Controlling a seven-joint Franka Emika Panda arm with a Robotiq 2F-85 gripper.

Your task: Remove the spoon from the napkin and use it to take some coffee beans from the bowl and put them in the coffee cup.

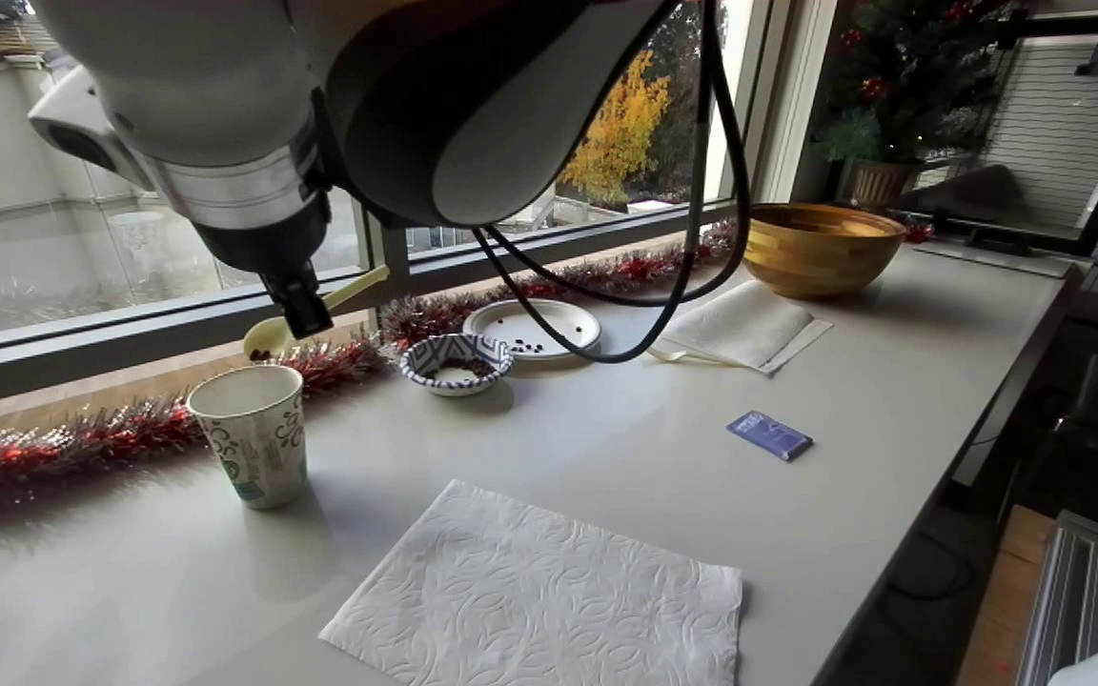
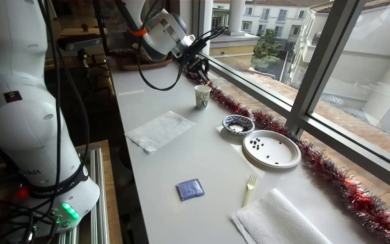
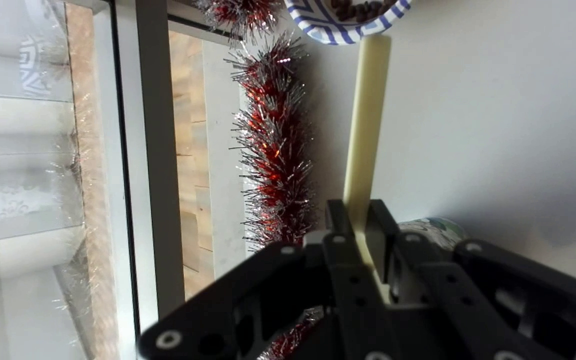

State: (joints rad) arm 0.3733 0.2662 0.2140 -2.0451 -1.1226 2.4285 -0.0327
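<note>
Wrist view: pale cream-yellow, plastic-looking spoon (image 3: pixel 368 120), handle clamped between jaws of black gripper (image 3: pixel 360 215), end poking past them. In an exterior view, spoon's head holds small dark bits (image 1: pixel 260 354) near rim of off-white tapered cup (image 1: pixel 263 448); can't tell if directly over. In an exterior view, white textured napkin (image 2: pixel 161 131) lies flat, apart from jaws.
</note>
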